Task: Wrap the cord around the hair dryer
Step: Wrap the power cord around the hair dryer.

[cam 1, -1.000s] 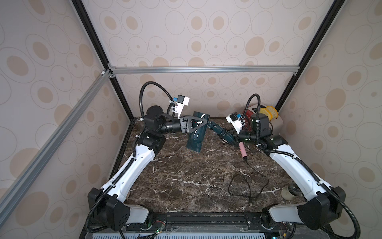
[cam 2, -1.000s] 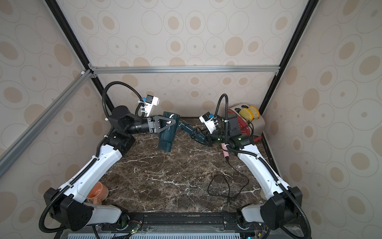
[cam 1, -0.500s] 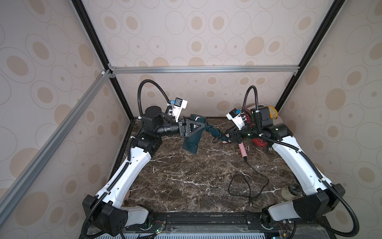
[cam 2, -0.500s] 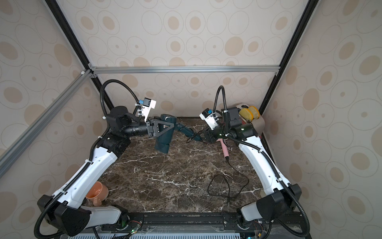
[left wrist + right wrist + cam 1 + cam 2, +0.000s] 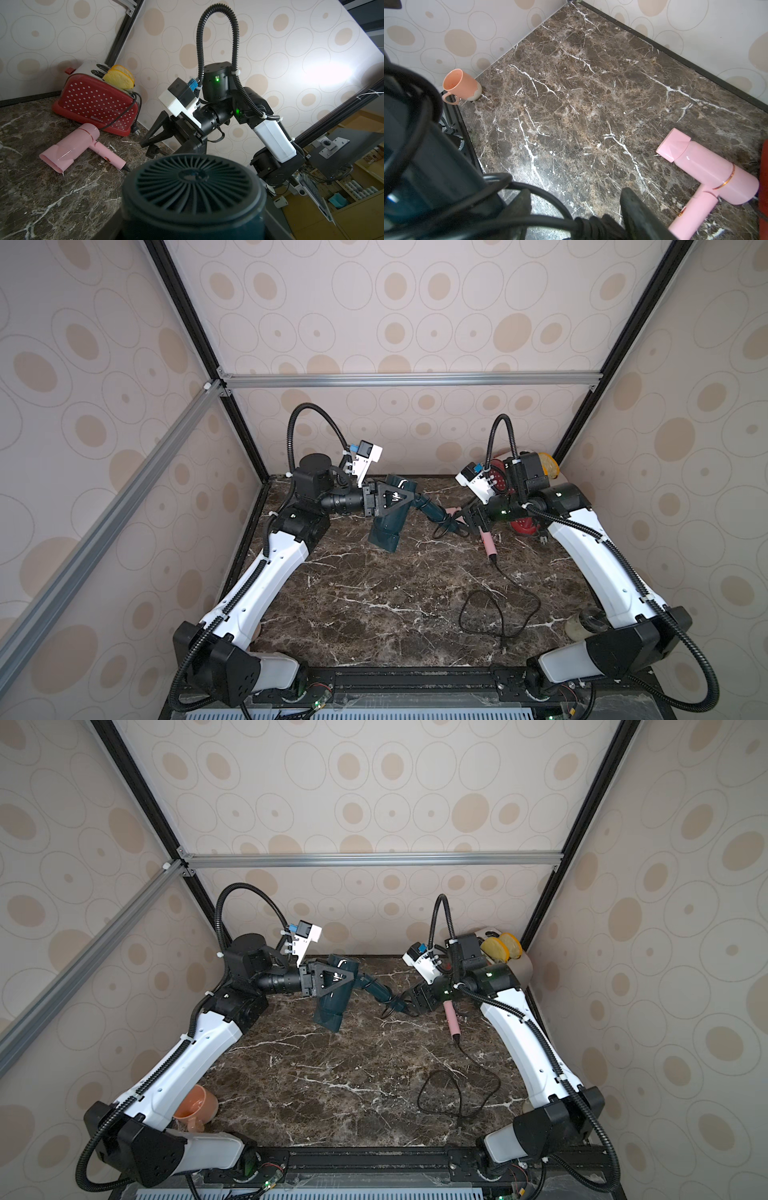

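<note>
Teal hair dryer (image 5: 384,526): we find it over the rear of the marble table (image 5: 374,605), nozzle down, its barrel clamped in the closed left gripper (image 5: 405,501). Its cord (image 5: 442,527) loops at the handle's end, strands passing between the jaws of the right gripper (image 5: 576,194), which stand wide apart, clamped on nothing. Pink hair dryer (image 5: 83,145) lies on the table nearby.

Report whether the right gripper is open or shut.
Open. In the right wrist view the right gripper has its fingers well apart, tabletop showing between them; the cord passes one finger, unpinched.
</note>
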